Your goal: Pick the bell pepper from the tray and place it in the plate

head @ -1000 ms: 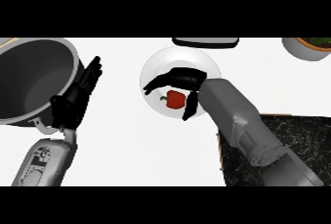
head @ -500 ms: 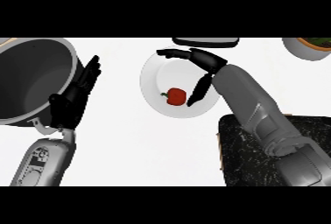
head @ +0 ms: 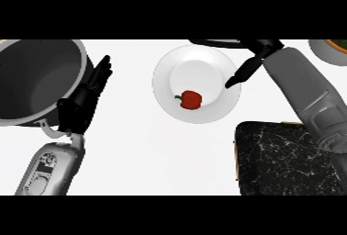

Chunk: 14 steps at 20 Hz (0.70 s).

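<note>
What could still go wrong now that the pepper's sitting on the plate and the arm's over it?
The right hand, open, hangs over the plate's right rim; a low sweep back toward the tray might clip the rim and shift the plate. The bell pepper lies toward the plate's lower part, off its middle, so a jolt could roll it off. The left hand rests right beside the pot; moving it carelessly could bump that.

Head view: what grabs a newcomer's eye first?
The red bell pepper lying alone on the white plate at top centre. The right hand hangs open over the plate's right rim, not touching the pepper. At left, a big grey pot, the open left hand beside it.
</note>
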Motion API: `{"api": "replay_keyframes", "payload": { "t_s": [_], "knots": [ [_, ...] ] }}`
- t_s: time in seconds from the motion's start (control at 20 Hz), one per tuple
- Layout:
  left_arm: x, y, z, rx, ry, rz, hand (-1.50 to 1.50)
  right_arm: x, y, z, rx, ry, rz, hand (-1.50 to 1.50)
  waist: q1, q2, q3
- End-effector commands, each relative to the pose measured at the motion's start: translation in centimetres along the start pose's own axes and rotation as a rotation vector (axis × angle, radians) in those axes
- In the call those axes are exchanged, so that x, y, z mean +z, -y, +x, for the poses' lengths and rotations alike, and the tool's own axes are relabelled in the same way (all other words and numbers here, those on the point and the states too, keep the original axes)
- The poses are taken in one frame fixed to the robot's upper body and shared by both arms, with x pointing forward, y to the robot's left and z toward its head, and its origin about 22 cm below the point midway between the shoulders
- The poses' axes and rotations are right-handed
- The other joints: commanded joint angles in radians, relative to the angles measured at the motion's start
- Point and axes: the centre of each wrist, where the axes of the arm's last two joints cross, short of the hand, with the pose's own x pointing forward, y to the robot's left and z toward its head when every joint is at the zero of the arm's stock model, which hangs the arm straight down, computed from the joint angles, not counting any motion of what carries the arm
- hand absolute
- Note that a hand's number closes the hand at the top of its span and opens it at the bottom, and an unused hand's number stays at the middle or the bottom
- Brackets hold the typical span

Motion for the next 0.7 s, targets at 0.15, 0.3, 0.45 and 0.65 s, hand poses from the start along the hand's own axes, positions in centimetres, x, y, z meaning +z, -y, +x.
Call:
{"api": "replay_keyframes", "payload": {
  "t_s": [0.15, 0.3, 0.45, 0.65],
  "knots": [
    [-0.3, 0.0, -0.3, 0.005, -0.023, -0.003, 0.0, 2.8, 3.9, 0.8, -0.075, 0.058, 0.036, -1.5, 0.024, 0.021, -0.003],
    [-0.4, -0.1, -0.1, -0.013, -0.021, -0.022, 0.0, 3.4, 4.4, 0.8, -0.065, 0.039, 0.026, -1.5, 0.033, 0.024, -0.002],
    [-0.3, 0.9, 0.2, -0.009, 0.005, -0.032, 0.0, 4.1, 4.8, 0.7, -0.072, 0.02, 0.016, -1.5, 0.046, 0.03, -0.001],
    [-0.4, 1.1, 0.0, 0.0, -0.009, -0.037, 0.0, 4.5, 5.1, 0.6, -0.057, 0.017, -0.009, -1.5, 0.056, 0.04, -0.001]
  ]
}}
